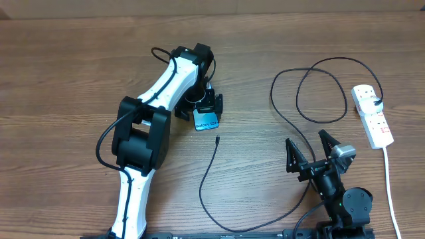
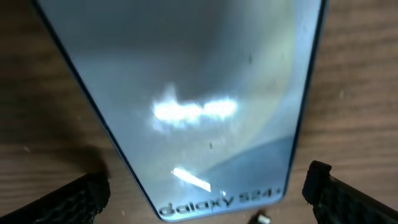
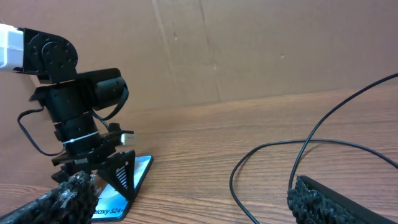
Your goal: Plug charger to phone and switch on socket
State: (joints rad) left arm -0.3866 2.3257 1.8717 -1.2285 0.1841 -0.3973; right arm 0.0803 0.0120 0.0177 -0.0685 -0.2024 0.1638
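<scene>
Blue-teal phone [image 2: 199, 93], lettered "Galaxy S24+", between the wide-spread fingers [image 2: 74, 199] of left gripper [image 2: 205, 182], ungripped. Right gripper [image 1: 305, 137]: fingers splayed wide, holding nothing

Wooden table [image 1: 60, 79] is filling nearly the whole overhead view, mid-brown w/ darker grain streaks running left to right. A pale beige strip [image 1: 265, 5] is showing along the top edge, beyond the table's far side. In the right wrist view a brown cardboard backdrop [image 3: 249, 50] is standing upright behind the table, w/ two slanted creases running down it. Soft light is glaring on the tabletop nr the backdrop.
</scene>
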